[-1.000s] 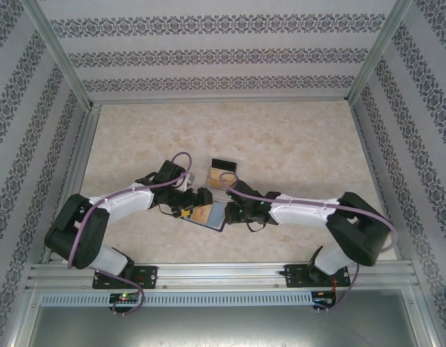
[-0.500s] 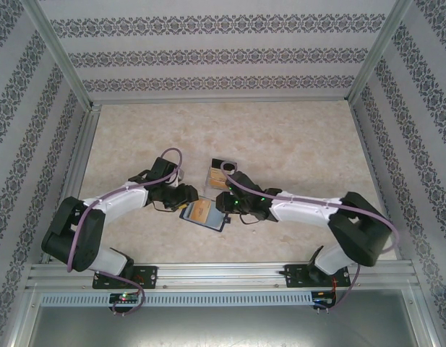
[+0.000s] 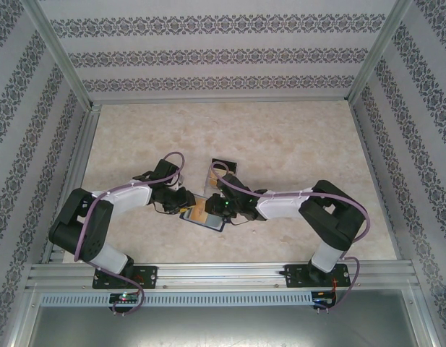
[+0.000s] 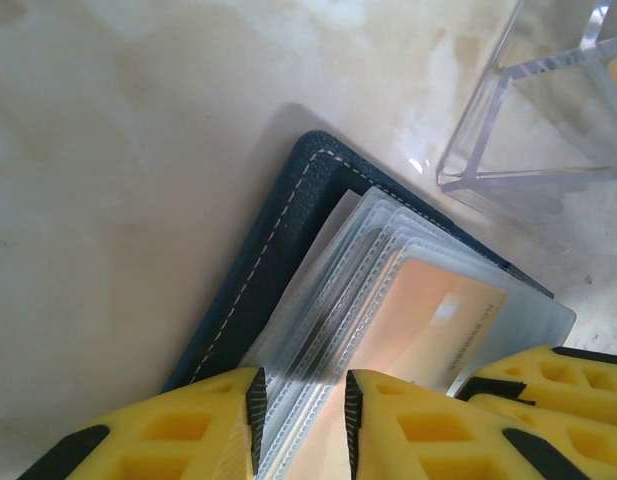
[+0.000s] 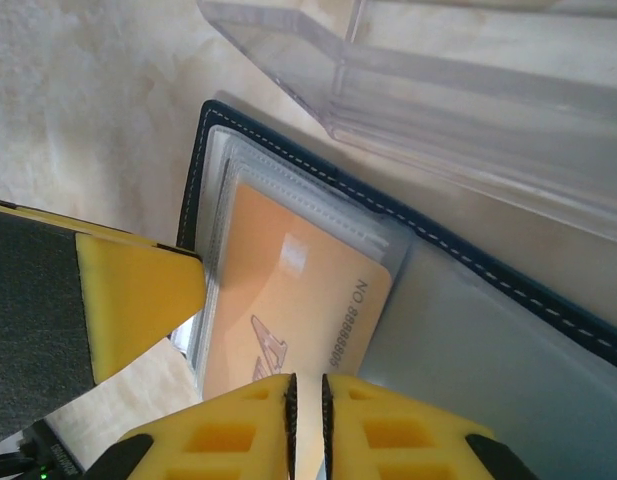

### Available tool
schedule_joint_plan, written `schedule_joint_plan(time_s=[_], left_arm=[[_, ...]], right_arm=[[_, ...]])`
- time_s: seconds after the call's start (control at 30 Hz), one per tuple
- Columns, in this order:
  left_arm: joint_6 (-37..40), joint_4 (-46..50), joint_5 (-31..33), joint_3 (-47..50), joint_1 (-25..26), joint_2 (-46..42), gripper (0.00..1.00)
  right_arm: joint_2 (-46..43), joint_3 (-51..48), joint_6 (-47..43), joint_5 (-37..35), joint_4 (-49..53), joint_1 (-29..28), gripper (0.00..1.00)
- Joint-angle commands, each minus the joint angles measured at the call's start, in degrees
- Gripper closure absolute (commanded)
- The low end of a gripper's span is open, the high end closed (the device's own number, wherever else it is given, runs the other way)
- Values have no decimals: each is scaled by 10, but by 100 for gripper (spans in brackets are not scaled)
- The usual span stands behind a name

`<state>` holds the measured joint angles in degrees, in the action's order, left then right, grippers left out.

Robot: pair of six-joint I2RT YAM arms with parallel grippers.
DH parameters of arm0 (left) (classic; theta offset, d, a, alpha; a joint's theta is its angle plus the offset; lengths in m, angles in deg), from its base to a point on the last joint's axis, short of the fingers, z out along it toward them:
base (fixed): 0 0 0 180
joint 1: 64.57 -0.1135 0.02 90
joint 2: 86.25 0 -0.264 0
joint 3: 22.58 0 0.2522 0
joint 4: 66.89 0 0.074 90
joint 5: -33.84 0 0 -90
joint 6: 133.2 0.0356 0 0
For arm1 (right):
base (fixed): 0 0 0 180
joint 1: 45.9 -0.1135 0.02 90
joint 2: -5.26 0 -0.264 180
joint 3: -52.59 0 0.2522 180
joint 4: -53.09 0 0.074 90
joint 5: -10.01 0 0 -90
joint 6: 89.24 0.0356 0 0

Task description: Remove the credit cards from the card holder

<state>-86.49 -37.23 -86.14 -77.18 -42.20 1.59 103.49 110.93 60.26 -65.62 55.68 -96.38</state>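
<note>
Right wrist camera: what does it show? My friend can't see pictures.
The right gripper, yellow-fingered, is partly open over the near part of an orange plastic card lying in the clear plastic sleeves of an open navy-blue stitched wallet. A clear acrylic stand sits just behind it on the marbled table.

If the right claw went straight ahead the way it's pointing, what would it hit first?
Probably the orange card tucked in the wallet, just off the right claw tips. Beyond it come the wallet's rim and the clear stand, though depth is hard to judge.
</note>
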Motion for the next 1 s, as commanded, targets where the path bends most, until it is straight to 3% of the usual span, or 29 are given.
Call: schedule_joint_plan(time_s=[0.0, 0.97], left_arm=[[6, 19, -2, 4, -6, 8, 70], [-27, 16, 4, 30, -3, 3, 75]], right_arm=[[7, -11, 22, 11, -25, 1, 82], [-23, -61, 49, 15, -47, 11, 81]])
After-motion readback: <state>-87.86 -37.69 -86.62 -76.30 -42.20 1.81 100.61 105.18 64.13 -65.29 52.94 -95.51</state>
